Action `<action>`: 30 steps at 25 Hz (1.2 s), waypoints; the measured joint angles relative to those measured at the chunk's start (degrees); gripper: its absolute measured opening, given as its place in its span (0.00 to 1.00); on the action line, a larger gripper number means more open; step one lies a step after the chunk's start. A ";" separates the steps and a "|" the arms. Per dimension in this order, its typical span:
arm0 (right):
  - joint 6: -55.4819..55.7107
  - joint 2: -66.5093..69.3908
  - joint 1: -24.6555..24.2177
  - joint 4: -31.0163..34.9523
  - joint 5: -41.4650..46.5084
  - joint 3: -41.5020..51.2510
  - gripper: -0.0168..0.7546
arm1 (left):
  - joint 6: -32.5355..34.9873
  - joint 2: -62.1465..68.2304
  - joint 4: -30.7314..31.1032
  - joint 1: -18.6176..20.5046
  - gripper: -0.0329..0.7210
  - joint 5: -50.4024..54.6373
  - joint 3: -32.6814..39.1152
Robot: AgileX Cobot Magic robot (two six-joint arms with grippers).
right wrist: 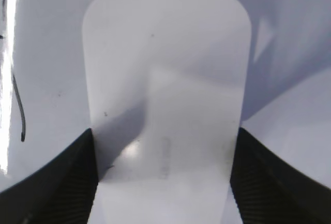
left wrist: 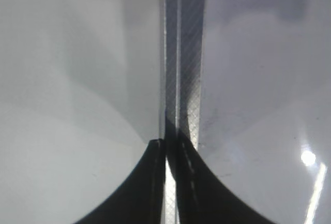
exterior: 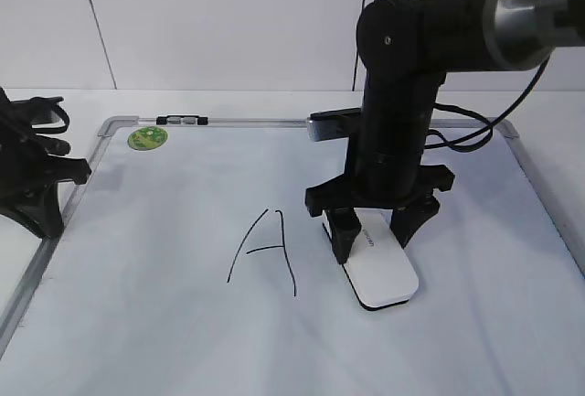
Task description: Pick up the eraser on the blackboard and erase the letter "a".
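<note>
The white eraser (exterior: 384, 272) lies flat on the blackboard (exterior: 137, 323), right of a tall capital "A" (exterior: 265, 250). My right gripper (exterior: 373, 248) comes down over the eraser's far end, and its two black fingers press against the long sides. In the right wrist view the eraser (right wrist: 165, 79) fills the span between the fingers (right wrist: 77, 182), with the gripper (right wrist: 164, 136) shut on it. The letter "a" shows left of the eraser. My left gripper (left wrist: 166, 146) is shut and empty above the board's left frame (left wrist: 181, 53).
The left arm (exterior: 32, 176) rests at the board's left edge. A round green sticker (exterior: 146, 138) and a small clip (exterior: 183, 121) sit at the top frame. One black stroke of the capital "A" (right wrist: 20, 110) appears left of the eraser. A cable (exterior: 466, 135) loops behind the right arm.
</note>
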 joint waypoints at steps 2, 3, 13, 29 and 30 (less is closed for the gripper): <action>0.00 0.00 -0.12 0.00 0.00 0.00 0.73 | 0.00 0.00 0.00 0.00 0.08 0.00 0.00; 0.00 0.00 -0.12 0.00 0.00 0.00 0.73 | 0.00 0.00 0.00 0.00 0.08 0.00 0.00; -0.63 0.00 4.41 -3.13 0.00 0.00 0.73 | 0.00 0.00 0.00 0.00 0.08 -0.02 0.00; -0.63 1.70 6.80 -2.86 1.11 -9.41 0.73 | 0.00 0.04 -0.14 0.00 0.09 0.08 -0.09; -0.63 1.70 6.80 -3.16 1.11 -10.28 0.73 | 0.00 0.04 -0.14 0.00 0.09 0.08 -0.09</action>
